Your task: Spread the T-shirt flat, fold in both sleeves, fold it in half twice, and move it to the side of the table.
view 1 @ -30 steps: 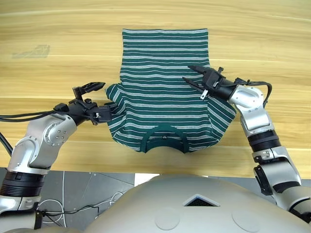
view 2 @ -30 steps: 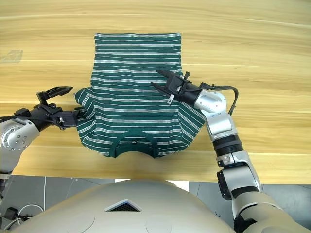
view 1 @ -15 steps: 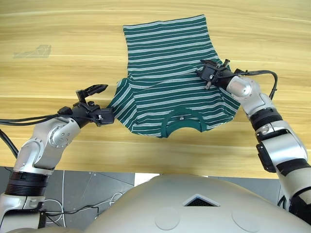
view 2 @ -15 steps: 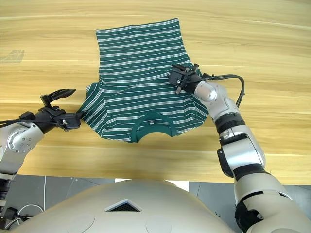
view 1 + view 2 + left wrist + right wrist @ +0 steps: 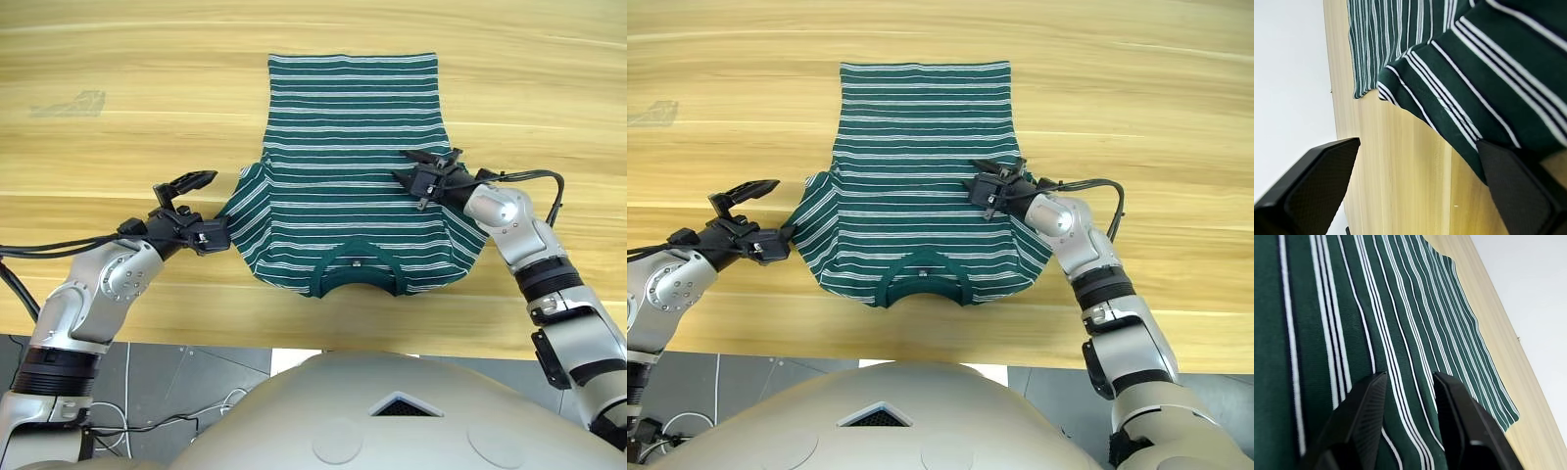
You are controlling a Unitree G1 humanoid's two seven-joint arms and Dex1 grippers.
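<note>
From the head, the striped T-shirt (image 5: pixel 353 127) lies flat on the worktop (image 5: pixel 118 59), collar nearest the robot. The left gripper (image 5: pixel 220 199) sits just beside the T-shirt's left sleeve, spread wide and holding nothing. The right gripper (image 5: pixel 400 164) rests on the T-shirt's right half.

Left wrist view: the sleeve (image 5: pixel 1488 73) hem reaches one of the fingers (image 5: pixel 1518 191).

Right wrist view: the fingers (image 5: pixel 1364 411) are narrowly parted, tips on flat cloth.

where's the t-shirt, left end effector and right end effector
T-shirt (image 5: pixel 348 166), left eye view, middle of the striped body.
left end effector (image 5: pixel 219 204), left eye view, midway between its fingertips.
right end effector (image 5: pixel 400 164), left eye view, midway between its fingertips.
</note>
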